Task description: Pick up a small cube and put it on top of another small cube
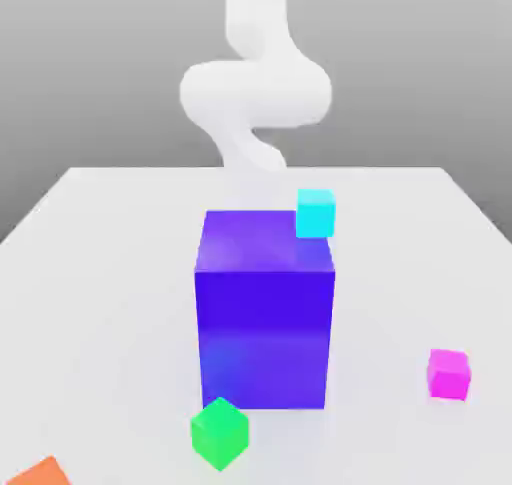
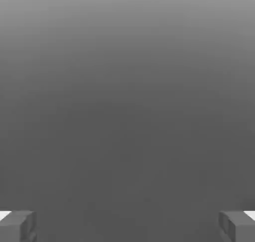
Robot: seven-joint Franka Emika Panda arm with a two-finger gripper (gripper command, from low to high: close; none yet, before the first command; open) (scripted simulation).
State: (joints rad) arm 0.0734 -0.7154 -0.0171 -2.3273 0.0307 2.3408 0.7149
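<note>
Pink cube (image 1: 449, 374): resting on the table (image 1: 100, 273), near the exterior view's right edge, well apart from the blue block (image 1: 264, 313) and from the other small cubes. Sitting flat, faces plain, one corner turned slightly toward the camera.

Handling, judged from appearance: rigid, light, not fragile. Smooth faces likely offer modest friction, so grip two opposite vertical faces squarely, at mid-height, with the fingers aligned to the cube's yaw. Avoid closing across a diagonal, since edge contact would probably twist the cube out of the grip. Small size leaves little margin for off-centre placement.

Gripper (image 2: 127, 226): fingers (image 2: 17, 225) spread wide, at opposite sides of the hand view, nothing between them. Plain grey background beyond; no table or cube within that view, suggesting the hand points away from the work surface.

Possible stacking targets: cyan cube (image 1: 315, 213), at the far right corner of the block; green cube (image 1: 220, 433), on the table just in front of the block.

Hidden or unclear:
- Cyan cube: cannot tell whether resting on the block's top face or standing behind it.
- Arm (image 1: 255, 93): pale against the grey background, upper links and hand out of frame.
- Orange object (image 1: 40, 473): cut off at the lower corner on the exterior view's left; shape not determinable.
- Table area behind the block: concealed.
</note>
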